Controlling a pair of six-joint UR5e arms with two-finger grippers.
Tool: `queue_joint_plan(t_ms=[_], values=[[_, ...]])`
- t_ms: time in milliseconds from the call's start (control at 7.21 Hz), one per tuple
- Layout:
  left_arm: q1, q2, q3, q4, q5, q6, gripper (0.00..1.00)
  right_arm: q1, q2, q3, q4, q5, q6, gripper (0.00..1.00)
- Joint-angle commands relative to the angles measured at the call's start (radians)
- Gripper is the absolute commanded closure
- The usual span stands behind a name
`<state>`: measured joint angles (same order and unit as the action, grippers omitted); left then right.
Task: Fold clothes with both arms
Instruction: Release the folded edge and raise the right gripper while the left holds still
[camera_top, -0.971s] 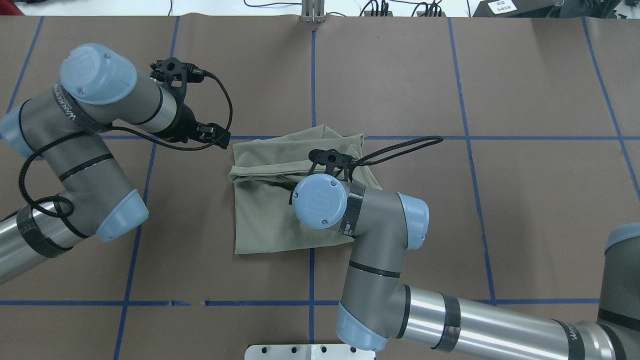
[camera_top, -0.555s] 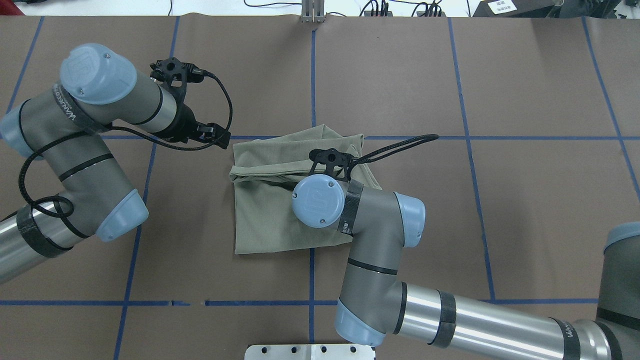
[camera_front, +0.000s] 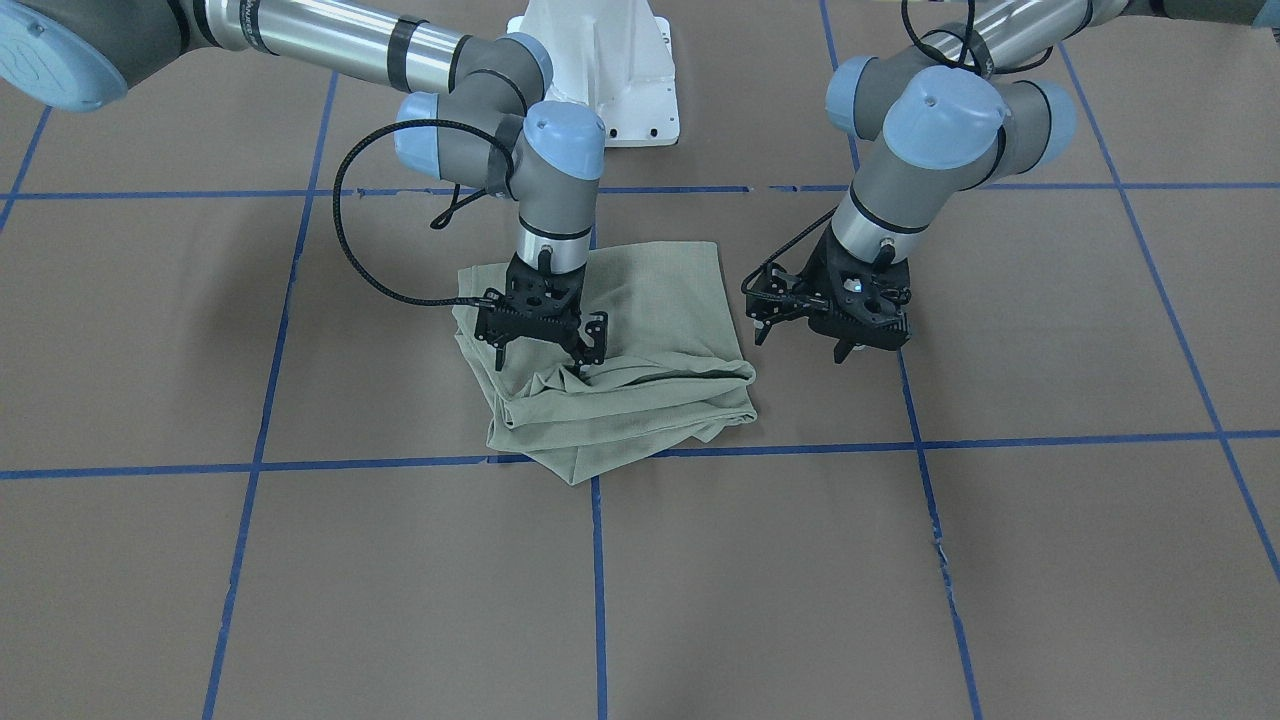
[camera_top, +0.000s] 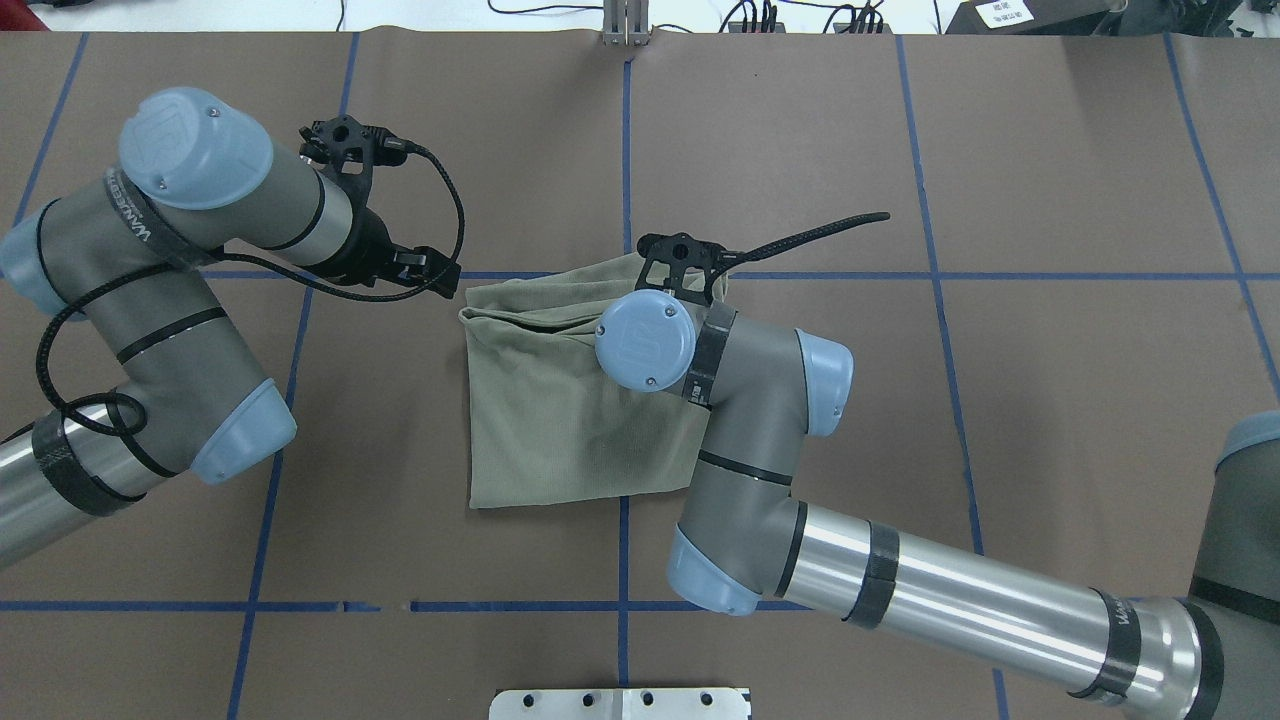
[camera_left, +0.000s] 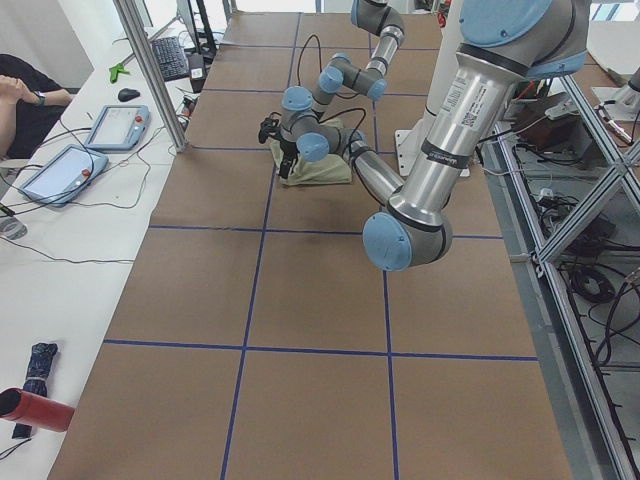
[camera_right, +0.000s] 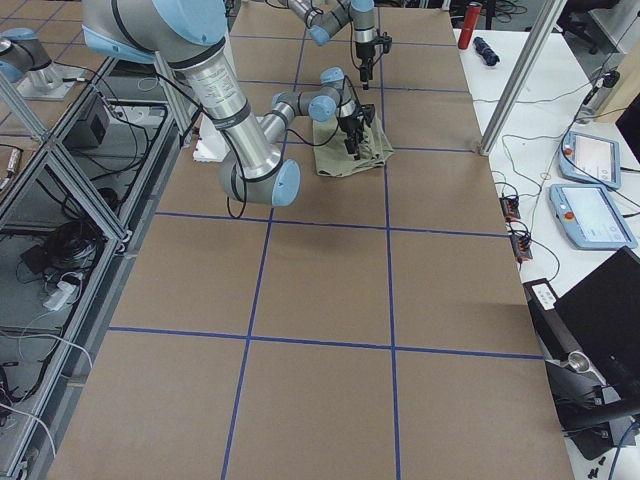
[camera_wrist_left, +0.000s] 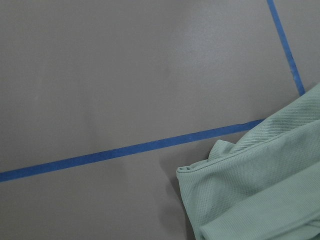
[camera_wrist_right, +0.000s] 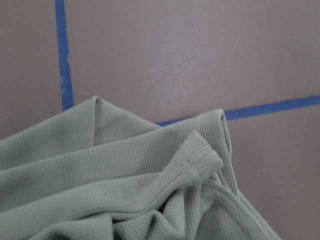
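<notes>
Your right gripper (camera_front: 540, 360) stands spread, one tip touching the bunched far folds of the shirt (camera_top: 560, 430). It has shifted toward 12 o'clock (overhead view). Your left gripper (camera_front: 800, 345), spread too, hovers unmoved off the shirt's 10 o'clock corner, mid-table (camera_top: 1000, 150).

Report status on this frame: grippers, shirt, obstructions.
Right gripper open, fingertips at bunched outer edge of shirt. Left gripper open, beside shirt, off the cloth. Shirt folded roughly rectangular on table. Nothing blocking.
</notes>
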<state>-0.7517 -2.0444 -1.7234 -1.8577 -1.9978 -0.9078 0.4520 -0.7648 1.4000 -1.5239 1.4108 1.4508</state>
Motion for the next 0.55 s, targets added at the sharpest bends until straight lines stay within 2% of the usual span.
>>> queue_joint_plan(t_ms=[0, 139, 277, 416], values=[[0.000, 0.003, -0.001, 0.000, -0.001, 0.000, 0.00, 0.104, 0.068, -0.135, 0.044, -0.009, -0.082, 0.00], [0.002, 0.003, -0.002, 0.000, -0.001, 0.000, 0.00, 0.138, 0.102, -0.180, 0.048, -0.009, -0.104, 0.00], [0.002, 0.003, -0.002, 0.000, 0.001, -0.002, 0.00, 0.170, 0.123, -0.182, 0.056, 0.005, -0.124, 0.00], [0.003, 0.003, -0.002, 0.000, 0.001, -0.008, 0.00, 0.194, 0.128, -0.180, 0.056, 0.092, -0.136, 0.00]])
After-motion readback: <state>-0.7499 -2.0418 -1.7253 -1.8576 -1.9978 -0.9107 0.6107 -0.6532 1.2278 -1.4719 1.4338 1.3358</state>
